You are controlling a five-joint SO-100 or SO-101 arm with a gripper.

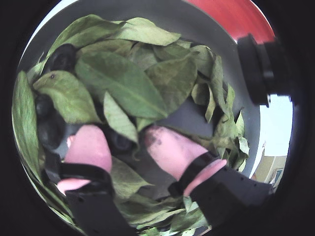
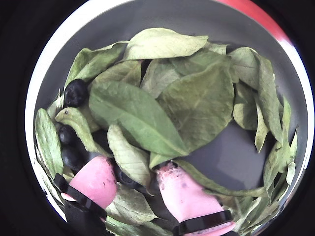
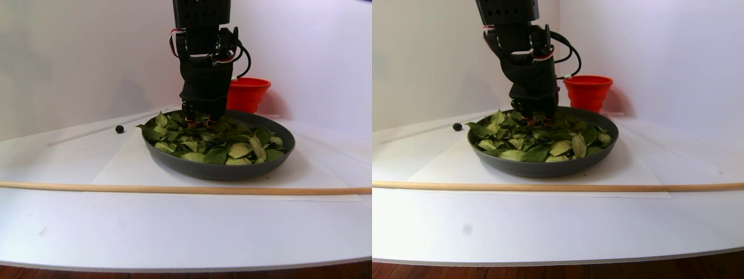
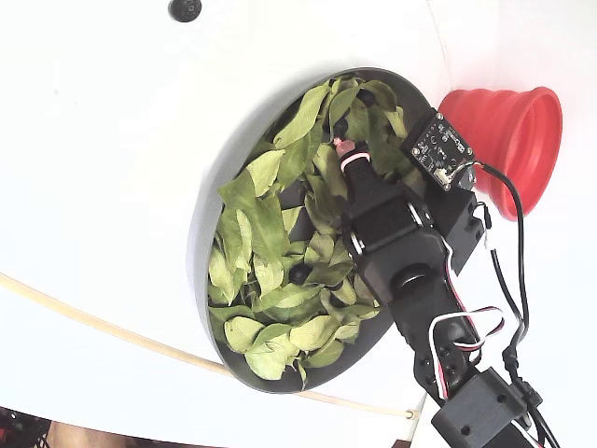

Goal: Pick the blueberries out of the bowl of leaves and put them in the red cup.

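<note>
Table [image 4: 112, 187] first: a broad white surface against pale walls, with plenty of bare room on the side away from our arm, and a long thin wooden dowel [image 3: 174, 189] lying across the front in the stereo pair view. On it sits the wide shallow dark grey round bowl [image 4: 210, 233], heaped with light and dark green oval leaves [image 2: 197, 98]. Just behind its rim in the stereo pair view stands the red ribbed silicone cup [image 4: 508, 131], close to the bowl's edge. Our black arm [image 4: 410, 271] reaches over the bowl from the cup side, crowding that rim. Down among the leaves we have the pink-padded gripper [image 2: 138, 179], its jaws partly apart, with a small dark blueberry [image 2: 125, 178] and a leaf between the pads; whether the pads press on the berry we cannot tell. More blue-black berries [image 2: 75, 92] lie at the left of a wrist view, half under leaves. One stray berry [image 4: 184, 8] sits on the table, well apart from the bowl.
</note>
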